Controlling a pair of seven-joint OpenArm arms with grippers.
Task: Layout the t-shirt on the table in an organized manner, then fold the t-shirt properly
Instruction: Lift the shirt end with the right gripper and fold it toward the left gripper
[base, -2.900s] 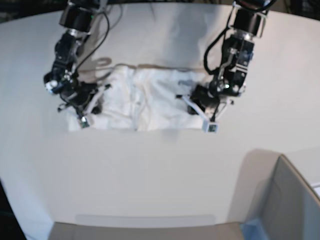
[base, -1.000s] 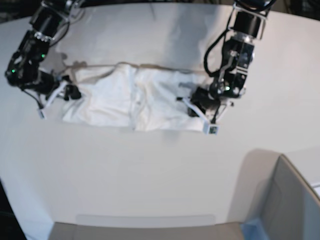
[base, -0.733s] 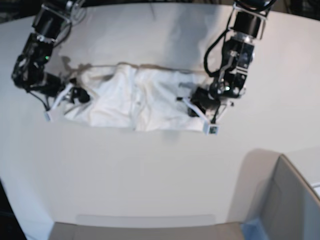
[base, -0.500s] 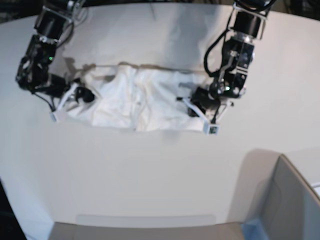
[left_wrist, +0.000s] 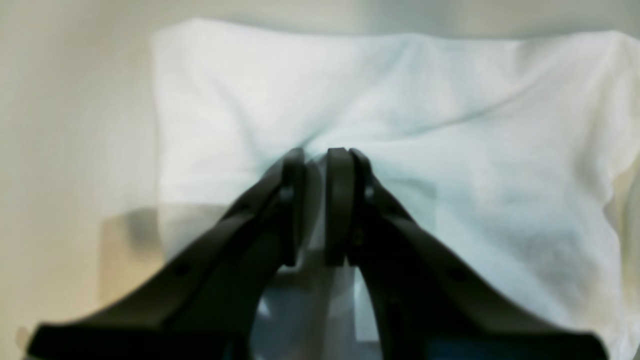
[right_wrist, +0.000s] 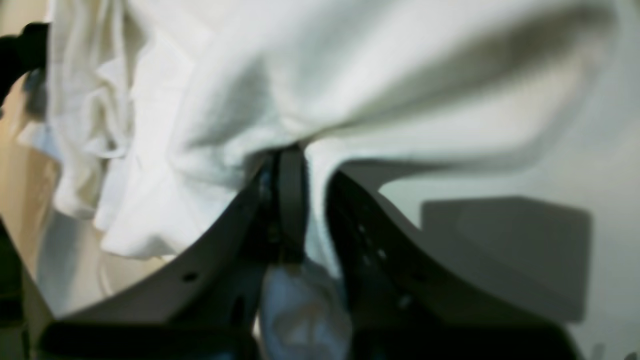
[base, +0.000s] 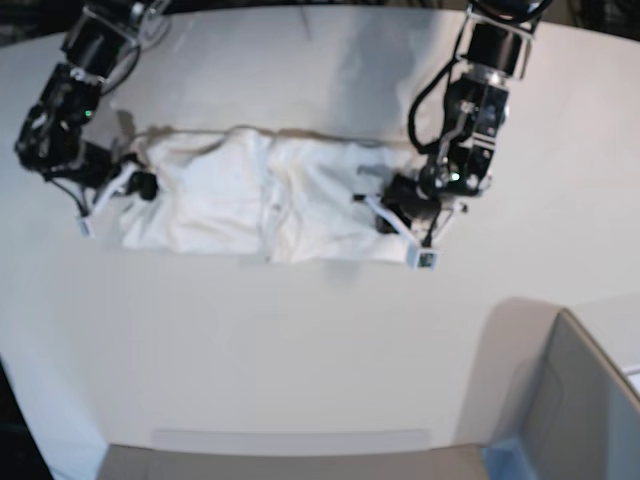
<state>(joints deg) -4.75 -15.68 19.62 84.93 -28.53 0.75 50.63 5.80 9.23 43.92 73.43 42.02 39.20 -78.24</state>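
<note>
Item: crumpled white cloth t-shirt, bunched in a wide strip at the far middle of the plain white worktop.

Left tool: pinched on the shirt's right end.

Right tool: closed on its left end.

Handling: light, limp, creases readily; best held at edges or corners and pulled apart.

i see the large plain white tabletop with a curved far edge carrying a rumpled white cloth t-shirt stretched across it, a grey box corner at its near side.
</note>
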